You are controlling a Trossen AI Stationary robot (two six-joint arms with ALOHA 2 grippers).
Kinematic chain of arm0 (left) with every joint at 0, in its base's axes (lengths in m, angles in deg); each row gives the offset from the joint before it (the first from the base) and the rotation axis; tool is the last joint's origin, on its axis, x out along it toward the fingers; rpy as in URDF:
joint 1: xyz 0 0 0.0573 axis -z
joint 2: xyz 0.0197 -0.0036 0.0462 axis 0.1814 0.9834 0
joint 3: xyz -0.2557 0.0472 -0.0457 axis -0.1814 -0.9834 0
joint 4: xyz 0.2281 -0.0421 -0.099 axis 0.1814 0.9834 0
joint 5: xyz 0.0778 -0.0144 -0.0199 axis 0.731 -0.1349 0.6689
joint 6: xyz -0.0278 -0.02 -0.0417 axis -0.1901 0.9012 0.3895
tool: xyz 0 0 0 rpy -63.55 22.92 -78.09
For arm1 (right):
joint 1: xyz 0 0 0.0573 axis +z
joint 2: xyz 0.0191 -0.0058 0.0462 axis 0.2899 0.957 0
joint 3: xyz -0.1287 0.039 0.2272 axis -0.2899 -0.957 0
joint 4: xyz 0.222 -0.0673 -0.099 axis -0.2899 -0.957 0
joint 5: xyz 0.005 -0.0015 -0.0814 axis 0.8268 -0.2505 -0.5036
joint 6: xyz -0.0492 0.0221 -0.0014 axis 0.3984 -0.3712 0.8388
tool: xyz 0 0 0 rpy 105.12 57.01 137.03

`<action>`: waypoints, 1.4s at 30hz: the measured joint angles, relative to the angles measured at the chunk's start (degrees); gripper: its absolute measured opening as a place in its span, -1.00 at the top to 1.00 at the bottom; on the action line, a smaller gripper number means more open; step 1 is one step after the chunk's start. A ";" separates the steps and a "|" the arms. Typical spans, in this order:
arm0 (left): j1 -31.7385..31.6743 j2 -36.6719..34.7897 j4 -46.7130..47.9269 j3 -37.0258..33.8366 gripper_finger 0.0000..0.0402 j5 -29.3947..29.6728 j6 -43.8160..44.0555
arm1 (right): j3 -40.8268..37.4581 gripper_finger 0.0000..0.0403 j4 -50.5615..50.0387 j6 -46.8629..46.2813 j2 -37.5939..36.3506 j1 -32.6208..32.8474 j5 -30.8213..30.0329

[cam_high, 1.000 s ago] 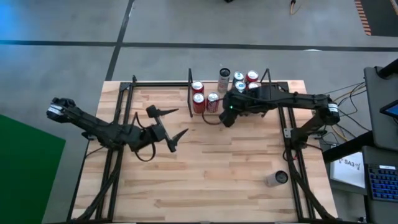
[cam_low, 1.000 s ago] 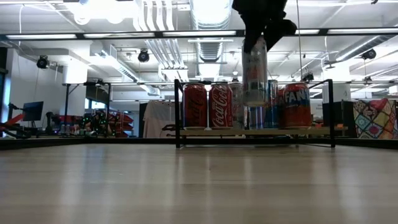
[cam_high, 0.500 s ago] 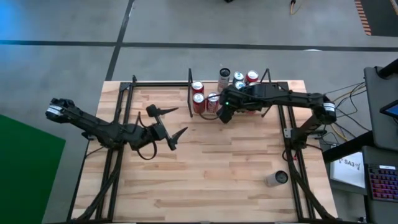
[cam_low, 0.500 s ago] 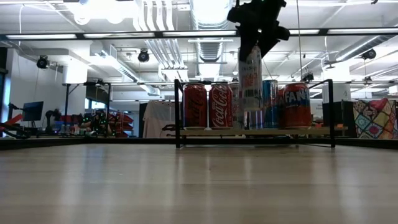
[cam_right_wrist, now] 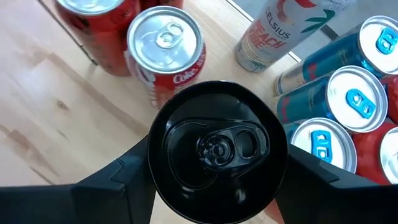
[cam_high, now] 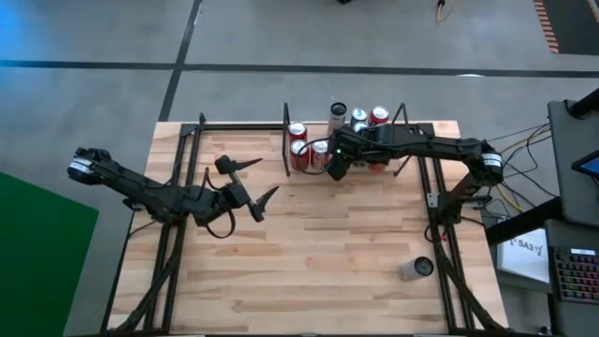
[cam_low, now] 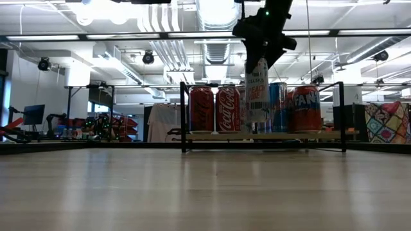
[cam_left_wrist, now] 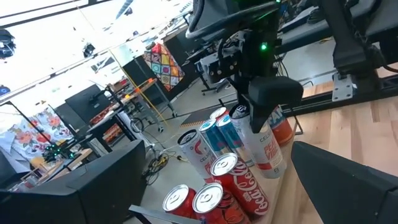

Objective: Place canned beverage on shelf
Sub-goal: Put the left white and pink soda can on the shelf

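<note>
A tall slim white canned beverage (cam_low: pixel 257 90) with red print and a black top (cam_right_wrist: pixel 217 149) hangs in my right gripper (cam_high: pixel 334 161), shut on it, at the near edge of the shelf (cam_low: pixel 282 136). The shelf is a light-wood board in black rails at the table's far edge. On it stand red Coca-Cola cans (cam_low: pixel 215 109), blue cans (cam_right_wrist: pixel 354 93), an orange Fanta can (cam_low: pixel 307 109) and a Celsius can (cam_right_wrist: pixel 280 31). My left gripper (cam_high: pixel 267 178) hovers open and holds nothing over the table's left middle. My right gripper pinches the can's top end, just under the black rim (cam_right_wrist: pixel 155 168), between its two fingers (cam_right_wrist: pixel 124 180), one on each side. The fingers come from above, slanting down. The can hangs nearly upright below them, its base (cam_low: pixel 257 119) a little above the shelf board.
Another can (cam_high: pixel 416 269) stands upright near the table's near right corner. Black frame rails (cam_high: pixel 178 187) run along the table's left and right sides. Bare wood lies between the shelf and the near edge.
My right gripper has carried the can down and toward the table's left and far edge, closer to the Coca-Cola cans. The can has stayed near upright in the hold and now hangs lower, just above the shelf board.
</note>
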 joint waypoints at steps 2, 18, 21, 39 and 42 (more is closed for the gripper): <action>0.00 -0.02 0.05 -0.14 -0.94 0.06 0.00 | -0.57 -0.17 0.65 0.01 0.00 -0.55 0.19; 0.00 -0.02 0.39 -0.19 -0.94 4.60 -0.21 | -2.94 -0.17 4.05 -1.83 0.37 -1.04 0.49; 0.00 -0.02 0.77 -0.19 -0.94 4.61 -0.16 | -4.15 -0.17 4.26 -2.47 0.37 -1.05 0.46; 0.00 0.00 0.90 -0.19 -0.94 4.59 0.00 | -5.29 -0.17 7.12 -2.57 0.31 -1.39 -0.34; 0.00 0.00 0.90 -0.19 -0.94 4.59 0.00 | -5.29 -0.17 7.14 -2.57 0.31 -1.37 -1.41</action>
